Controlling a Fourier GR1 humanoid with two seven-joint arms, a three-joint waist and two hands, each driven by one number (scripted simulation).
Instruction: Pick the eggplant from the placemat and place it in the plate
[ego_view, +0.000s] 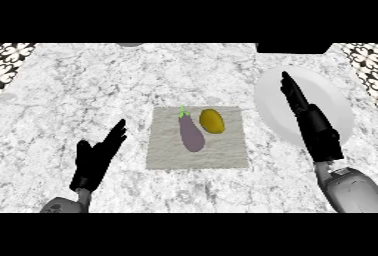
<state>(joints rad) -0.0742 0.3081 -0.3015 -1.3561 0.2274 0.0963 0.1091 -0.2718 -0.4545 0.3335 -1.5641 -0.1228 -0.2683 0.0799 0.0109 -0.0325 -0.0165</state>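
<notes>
Your eggplant (192, 133) lies untouched on the placemat (196, 138) beside a yellow fruit (212, 121), with the right hand (313, 125) flat-fingered over the plate (297, 103) and the left hand (97, 159) resting open, near left.

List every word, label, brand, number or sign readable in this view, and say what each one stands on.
None: no readable text shows anywhere.
The eggplant, the yellow fruit, the placemat, the plate and both hands, left hand and right hand, carry no markings.
</notes>
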